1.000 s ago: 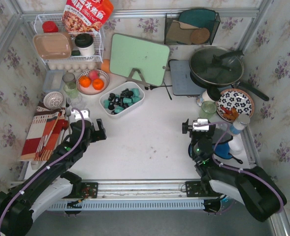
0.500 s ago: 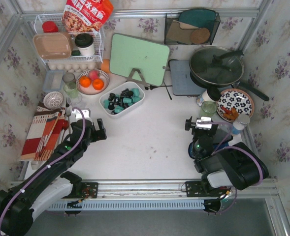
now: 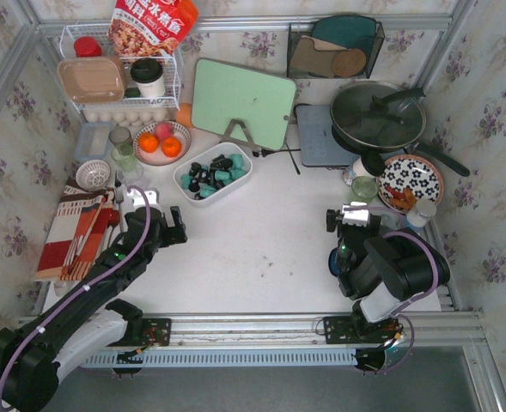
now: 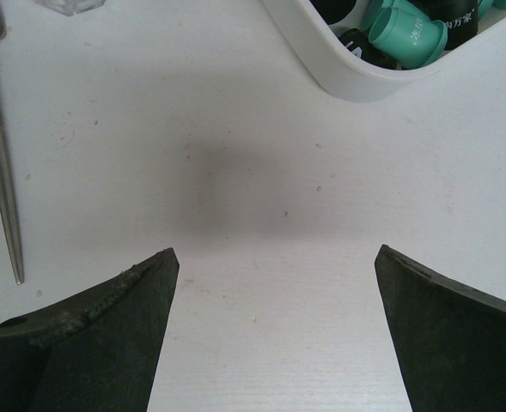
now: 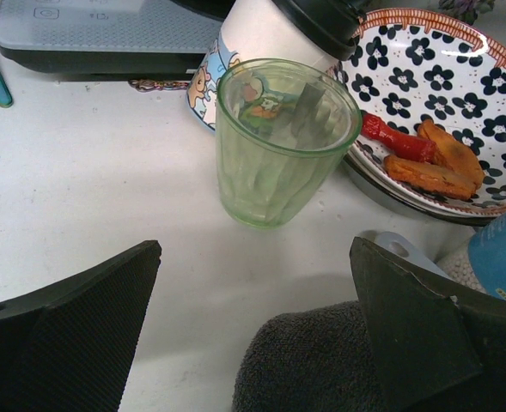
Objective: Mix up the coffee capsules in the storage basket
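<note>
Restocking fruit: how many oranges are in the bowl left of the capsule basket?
2. The left orange and the right orange sit side by side at the bowl's near edge, a pink fruit behind them. None seems hidden.

Note the storage basket (image 4: 338, 79): smooth white plastic with a slight gloss. The coffee capsules (image 4: 405, 34) look like satin-finish plastic. The table (image 4: 253, 172) is matt white and faintly speckled. Near its right edge you find a ribbed green glass tumbler (image 5: 278, 146), a glazed ceramic plate (image 5: 407, 60) and a grey fuzzy cloth (image 5: 304, 369)
</note>
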